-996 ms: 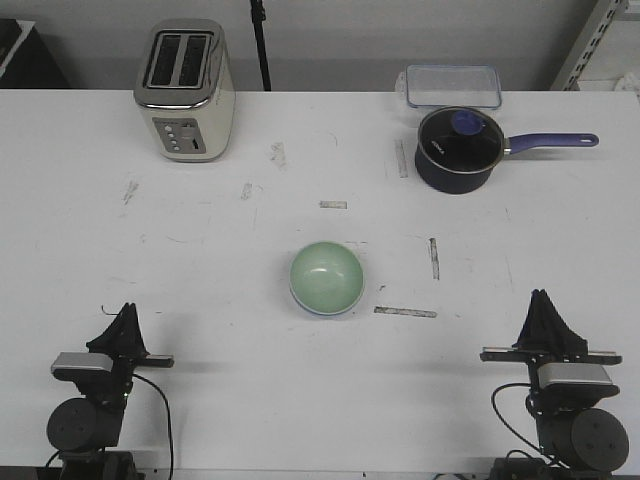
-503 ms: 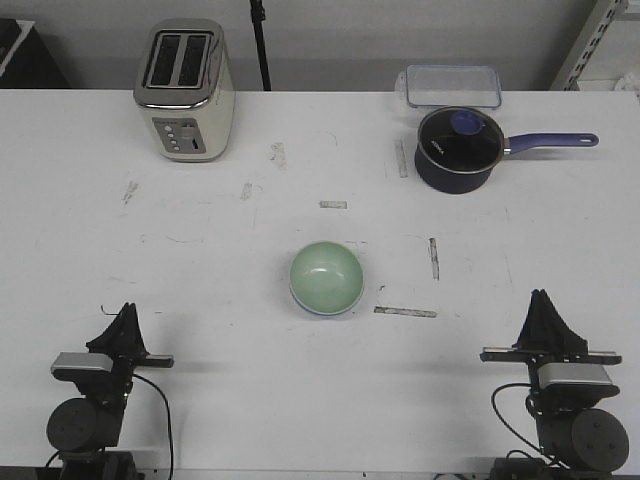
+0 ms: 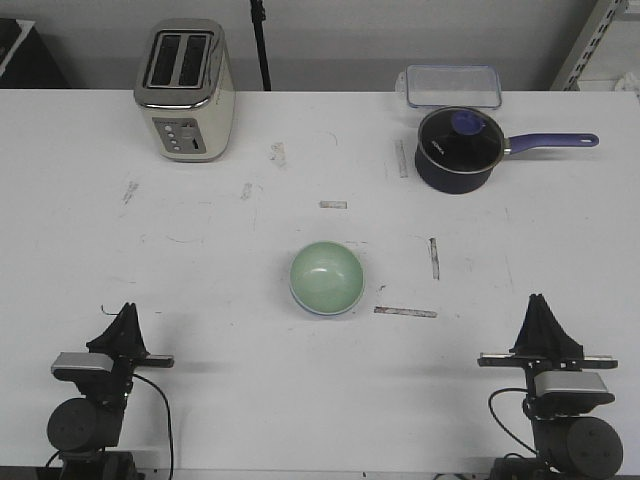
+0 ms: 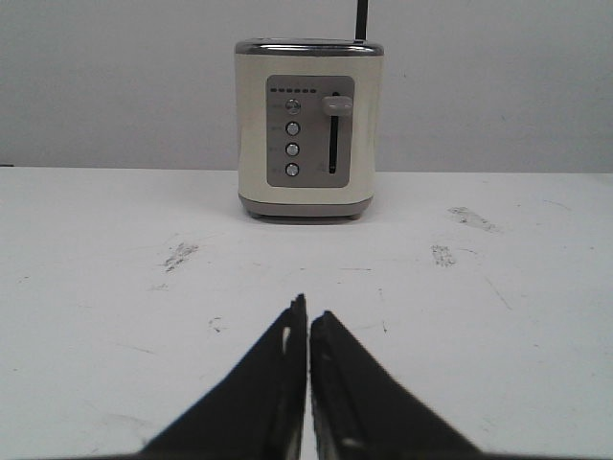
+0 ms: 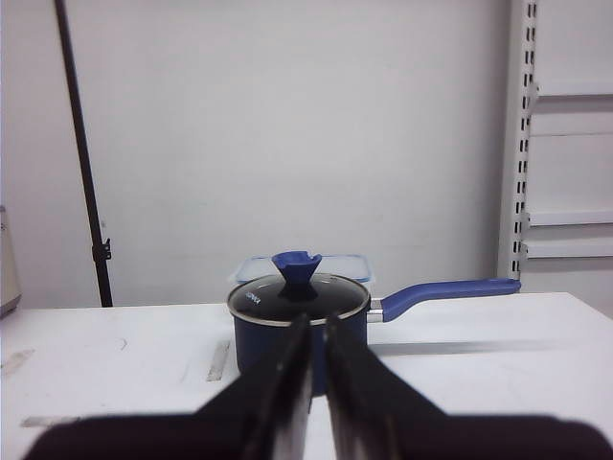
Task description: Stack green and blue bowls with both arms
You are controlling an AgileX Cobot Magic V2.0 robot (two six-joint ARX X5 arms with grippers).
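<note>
- Left tool (image 3: 125, 312) and right tool (image 3: 540, 304) sit at the near tabletop (image 3: 200, 390) edge, fingers pressed together, gripping nothing.
- Green bowl (image 3: 326, 277) rests mid-tabletop, between the arms and apart from both; only a bluish rim under it hints at the blue bowl, otherwise hidden.
- Far left stands a toaster (image 3: 185, 90); far right a saucepan (image 3: 460, 148), with a clear box (image 3: 452, 85) behind, partly blocked in the right wrist view.

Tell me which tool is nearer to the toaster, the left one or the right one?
Left. The left tool sits at the near left edge, straight in front of the toaster. The right tool is at the near right corner, diagonally across the table.
</note>
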